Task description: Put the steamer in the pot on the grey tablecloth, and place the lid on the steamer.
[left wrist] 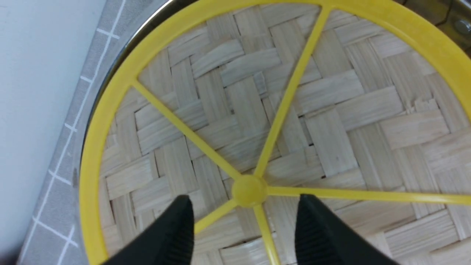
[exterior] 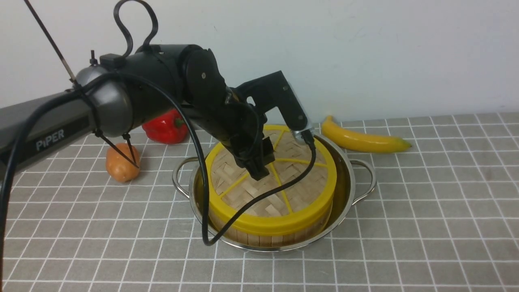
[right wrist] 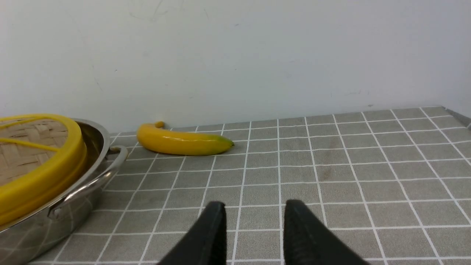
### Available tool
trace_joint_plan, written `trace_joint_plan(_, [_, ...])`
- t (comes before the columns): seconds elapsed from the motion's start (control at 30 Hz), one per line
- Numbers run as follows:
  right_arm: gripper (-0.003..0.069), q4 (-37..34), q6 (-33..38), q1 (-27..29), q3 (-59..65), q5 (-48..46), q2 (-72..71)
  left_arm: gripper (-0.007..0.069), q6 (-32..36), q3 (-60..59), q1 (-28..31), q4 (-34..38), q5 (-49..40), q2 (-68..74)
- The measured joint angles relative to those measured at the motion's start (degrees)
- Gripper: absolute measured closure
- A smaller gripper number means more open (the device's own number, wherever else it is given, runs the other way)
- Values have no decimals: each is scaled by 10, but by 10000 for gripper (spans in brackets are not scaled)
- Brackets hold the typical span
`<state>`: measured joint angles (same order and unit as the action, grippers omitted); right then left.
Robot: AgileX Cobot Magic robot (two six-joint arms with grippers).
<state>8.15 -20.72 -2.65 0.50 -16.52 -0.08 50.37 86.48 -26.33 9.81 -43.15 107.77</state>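
Grey cloth with white grid lines (exterior: 134, 239) covers the desk, nearest foreground included. Right pincer (right wrist: 254, 208): black fingers apart, nothing between them, cloth beyond. It's out of the front view.

Wide shiny stainless-steel pot (exterior: 345, 207) sits on the cloth around mid-view. Two loop side handles, one pointing left (exterior: 176, 176), one right (exterior: 372, 188).

Round bamboo steamer (exterior: 275, 240) is inside the pot, pale slatted side showing at the near edge. Contents hidden under the lid. Its side stands clear of the pot wall on the right.

Flat woven-bamboo lid with yellow rim and spokes (exterior: 302, 198) is on top of the steamer, covering it. Small yellow centre knob (left wrist: 250, 190) shows in the left wrist view.

Left pincer (left wrist: 246, 208) is over the lid: fingers apart, nothing clamped, knob visible between them. Can't tell if the tips touch the weave. Dark grey left arm (exterior: 150, 77) reaches in from the left; black cable (exterior: 205, 202) loops down in front of lid and pot.

Brownish-orange rounded item (exterior: 121, 164) left of the pot. Shiny red pepper (exterior: 166, 127) farther back, partly behind the arm. Yellow banana with greenish tip (exterior: 365, 140) behind-right of the pot, near its rim. White wall (exterior: 405, 52) at the back.
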Motion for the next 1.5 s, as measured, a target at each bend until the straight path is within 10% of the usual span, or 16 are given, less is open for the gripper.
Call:
trace_joint_plan(0.37, [417, 0, 0, 0, 0, 0, 0, 258, -43, 0, 0, -12, -2, -51])
trace_joint_plan(0.83, [417, 0, 0, 0, 0, 0, 0, 437, -363, 0, 15, -85, -4, -299])
trace_joint_plan(1.27, [417, 0, 0, 0, 0, 0, 0, 456, -375, -43, 32, -95, -2, -343])
trace_joint_plan(1.5, [417, 0, 0, 0, 0, 0, 0, 445, -378, -323, 163, -50, 67, -563])
